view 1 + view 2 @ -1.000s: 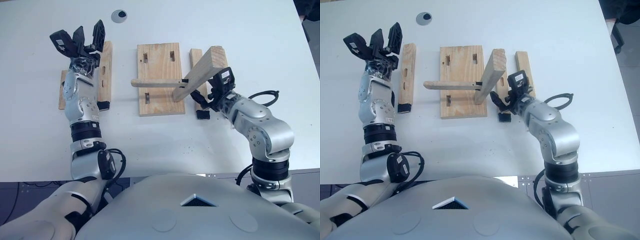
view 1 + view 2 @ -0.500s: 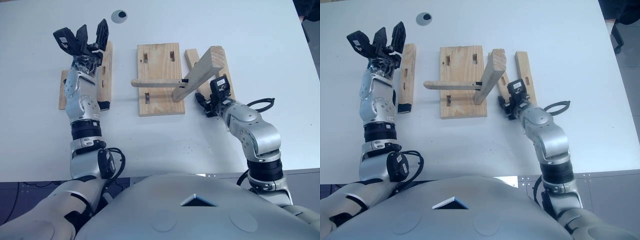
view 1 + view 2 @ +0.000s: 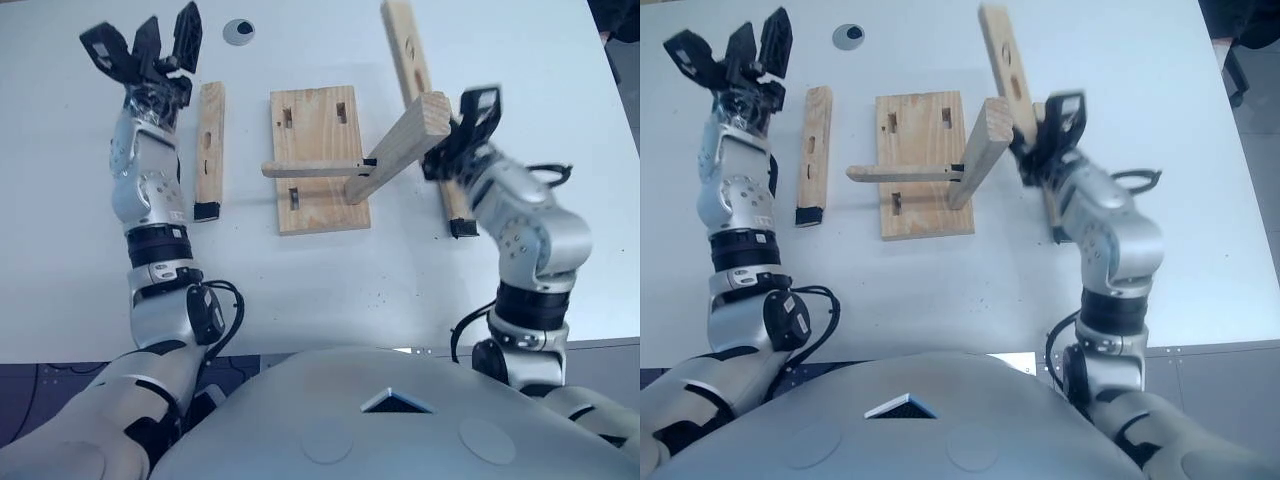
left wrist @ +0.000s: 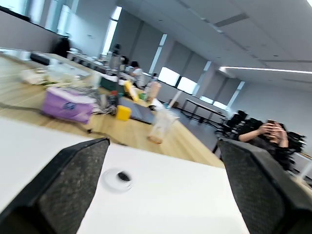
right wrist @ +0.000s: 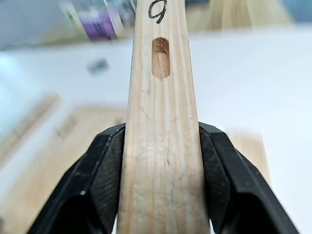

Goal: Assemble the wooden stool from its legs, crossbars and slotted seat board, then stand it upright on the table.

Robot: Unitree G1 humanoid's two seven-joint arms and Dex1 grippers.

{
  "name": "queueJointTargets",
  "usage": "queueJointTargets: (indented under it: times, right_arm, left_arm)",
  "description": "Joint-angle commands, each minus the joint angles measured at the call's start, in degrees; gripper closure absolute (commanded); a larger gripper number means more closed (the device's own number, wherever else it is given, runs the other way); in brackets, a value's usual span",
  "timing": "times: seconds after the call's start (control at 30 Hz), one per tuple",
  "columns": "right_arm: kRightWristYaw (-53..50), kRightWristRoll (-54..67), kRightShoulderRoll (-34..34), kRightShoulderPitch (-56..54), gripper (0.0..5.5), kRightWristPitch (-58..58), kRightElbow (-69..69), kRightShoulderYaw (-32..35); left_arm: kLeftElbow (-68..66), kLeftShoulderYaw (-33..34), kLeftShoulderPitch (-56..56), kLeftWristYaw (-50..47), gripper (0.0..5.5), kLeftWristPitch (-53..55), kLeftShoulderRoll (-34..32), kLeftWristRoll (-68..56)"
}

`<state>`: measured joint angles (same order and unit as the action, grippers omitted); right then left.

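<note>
**Q:** Where are the stool's parts?

**A:** Still in pieces. The slotted seat board point(image 3: 318, 200) lies flat at the centre of the head-camera frame, on the white table point(image 3: 300, 280). One leg point(image 3: 398, 146) stands tilted at the board's right edge, its top leaning toward the upper right. A thin crossbar point(image 3: 312, 168) juts from its side and runs left across the board.

**Q:** What is your right hand doing?

**A:** My right gripper point(image 3: 455, 135) is right of centre, just beside the top of that leaning leg. It is clamped on a second leg point(image 3: 404, 45), with the fingers point(image 5: 105, 180) pressed against its narrow sides. This second leg is lifted off the table and points toward the top edge of the frame. An oval slot shows in its face.

**Q:** And the rest?

**A:** A third leg point(image 3: 208, 150) lies flat to the left of the board, with a black cap at its lower end. A fourth leg point(image 3: 456, 210), also black-capped, lies at the right, partly hidden under my right arm.

**Q:** Your left hand?

**A:** My left gripper point(image 3: 140, 45) is in the upper left corner with its fingers spread wide, gripping nothing. It is near the third leg's upper end but apart from it. A small round disc point(image 3: 238, 31) lies to its right, near the top edge.
</note>
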<state>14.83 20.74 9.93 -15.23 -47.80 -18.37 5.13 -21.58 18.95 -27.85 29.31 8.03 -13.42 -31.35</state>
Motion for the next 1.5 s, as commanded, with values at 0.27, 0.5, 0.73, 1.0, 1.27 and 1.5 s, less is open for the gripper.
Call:
queueJointTargets:
  times: [0.27, 0.5, 0.73, 1.0, 1.27, 1.5]
  right_arm:
    - [41.51, 18.54, 10.53, -28.44, 3.47, 12.51, 29.38, 6.31]
    - [46.83, 19.16, 10.81, -30.81, 3.47, 11.02, 31.55, 3.97]
    - [50.30, 16.92, 11.70, -30.69, 3.47, 10.92, 32.90, 0.51]
    - [51.90, 17.35, 12.00, -30.03, 3.47, 9.58, 33.75, -1.21]
    - [52.58, 18.11, 11.60, -30.21, 3.47, 7.89, 33.91, -1.31]
    - [52.36, 17.78, 11.63, -30.82, 3.47, 7.48, 35.26, -1.72]
  left_arm:
    - [-1.17, -5.75, -19.28, 23.01, 1.39, 18.23, 0.09, -13.57]
    - [5.22, -8.67, -16.33, 28.37, 1.39, 31.29, 0.88, -19.76]
    - [4.07, -6.62, -18.68, 27.05, 1.39, 33.90, 1.76, -21.55]
    - [2.60, -5.62, -20.62, 28.01, 1.77, 34.47, 1.82, -21.79]
    - [3.47, -6.07, -19.76, 29.41, 3.07, 34.73, 2.38, -21.65]
    - [1.29, -4.89, -20.66, 28.93, 3.40, 31.72, 2.66, -20.36]
